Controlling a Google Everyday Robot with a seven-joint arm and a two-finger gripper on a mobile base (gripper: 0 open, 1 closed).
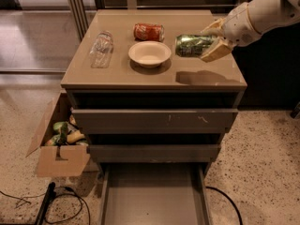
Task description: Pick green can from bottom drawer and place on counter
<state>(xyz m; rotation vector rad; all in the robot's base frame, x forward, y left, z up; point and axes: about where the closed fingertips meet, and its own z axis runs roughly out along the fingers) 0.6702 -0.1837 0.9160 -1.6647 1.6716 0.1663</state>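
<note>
The green can (192, 45) is held sideways in my gripper (212, 42), a little above the right part of the counter (154, 76), where it casts a shadow. The gripper's cream fingers (215, 51) are shut on the can's right end, and the white arm reaches in from the upper right. The bottom drawer (152, 198) is pulled open at the foot of the cabinet and its tray shows nothing inside.
On the counter lie a clear plastic bottle (101, 48), a red soda can (148, 32) and a cream bowl (149, 53). An open cardboard box (60, 142) with items stands left of the cabinet. Cables (56, 203) run on the floor.
</note>
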